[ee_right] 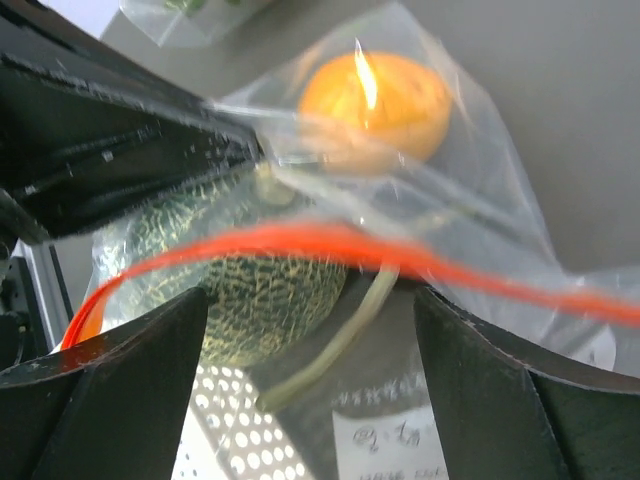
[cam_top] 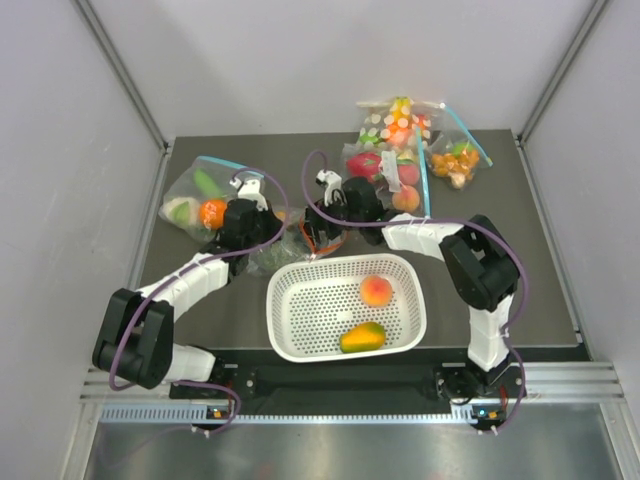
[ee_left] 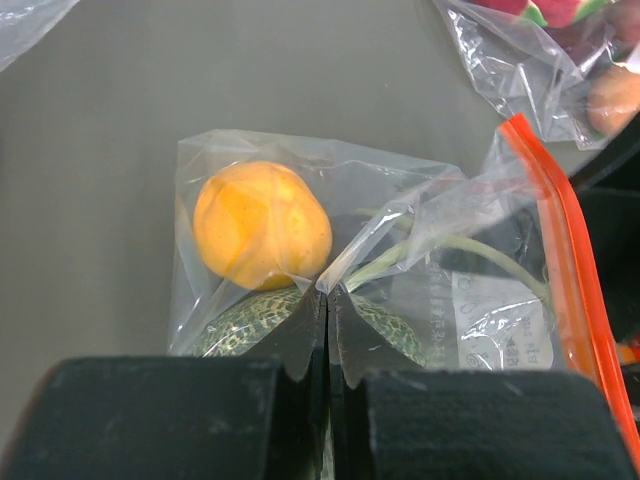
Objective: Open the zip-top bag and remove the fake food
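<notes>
- Left end effector point(ee_left: 327, 305): fingers together, clamped on a fold of the zip-top bag point(ee_left: 400, 200), which lies on the tabletop between the two arms, just beyond the basket point(cam_top: 290, 330).
- Bag contents: small orange point(ee_left: 262, 225) and netted green melon point(ee_right: 250, 270).
- Right end effector point(ee_right: 310, 300): fingers apart, straddling the red-orange zip strip point(ee_right: 350, 248). It should enter squarely through the mouth and close on the melon alone, not the film, while the left clamp holds firm.
- Basket: peach point(cam_top: 376, 290) and mango point(cam_top: 362, 337) inside.
- Unclear: how wide the mouth gapes. From above, the arms cover most of the bag.
</notes>
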### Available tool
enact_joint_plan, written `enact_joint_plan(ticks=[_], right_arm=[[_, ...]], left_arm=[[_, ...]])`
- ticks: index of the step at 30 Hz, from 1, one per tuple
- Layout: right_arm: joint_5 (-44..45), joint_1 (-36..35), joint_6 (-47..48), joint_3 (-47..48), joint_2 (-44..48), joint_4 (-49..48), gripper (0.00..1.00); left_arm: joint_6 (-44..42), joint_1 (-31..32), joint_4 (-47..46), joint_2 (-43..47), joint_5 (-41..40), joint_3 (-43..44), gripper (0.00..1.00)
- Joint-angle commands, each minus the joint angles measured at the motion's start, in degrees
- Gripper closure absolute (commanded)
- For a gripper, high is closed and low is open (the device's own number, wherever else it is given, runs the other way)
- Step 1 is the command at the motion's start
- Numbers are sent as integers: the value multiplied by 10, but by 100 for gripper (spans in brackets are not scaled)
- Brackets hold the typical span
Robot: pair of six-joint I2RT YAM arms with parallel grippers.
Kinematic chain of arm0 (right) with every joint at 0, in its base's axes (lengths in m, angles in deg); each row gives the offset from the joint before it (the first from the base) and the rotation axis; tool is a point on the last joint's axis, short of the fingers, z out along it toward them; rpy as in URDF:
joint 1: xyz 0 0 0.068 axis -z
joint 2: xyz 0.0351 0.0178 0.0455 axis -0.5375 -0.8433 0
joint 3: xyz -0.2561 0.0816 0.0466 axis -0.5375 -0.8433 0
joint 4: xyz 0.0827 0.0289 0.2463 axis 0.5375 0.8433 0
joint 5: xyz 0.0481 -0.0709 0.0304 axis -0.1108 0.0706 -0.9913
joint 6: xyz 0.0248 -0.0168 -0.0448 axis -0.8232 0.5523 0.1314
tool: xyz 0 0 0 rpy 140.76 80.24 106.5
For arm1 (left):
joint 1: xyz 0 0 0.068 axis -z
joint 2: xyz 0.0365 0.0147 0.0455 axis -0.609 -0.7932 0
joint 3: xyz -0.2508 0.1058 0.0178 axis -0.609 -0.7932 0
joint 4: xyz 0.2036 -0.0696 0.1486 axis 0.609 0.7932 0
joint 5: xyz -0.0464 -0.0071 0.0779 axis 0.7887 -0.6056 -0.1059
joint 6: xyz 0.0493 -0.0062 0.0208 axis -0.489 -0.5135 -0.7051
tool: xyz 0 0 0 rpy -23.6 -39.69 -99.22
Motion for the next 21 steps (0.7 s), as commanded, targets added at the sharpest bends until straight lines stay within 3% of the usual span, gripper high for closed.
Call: enact_joint_plan(ticks=[1,6,11,21], right_arm=[[-14,-6,16,12,-17,-88,17],[-28,-6,27,18,-31,-123,20],[-21,-6,34,2,-36,-164,34],[14,-6,58,-11,-38,-188,46]], left_arm=[[-20,0,-25,6,42,-7,100],[-37,-1,-24,9,68,-7,100],[-47,-1,-23,11,86,-7,100],[-52,0,-18,20,95,-14,100]])
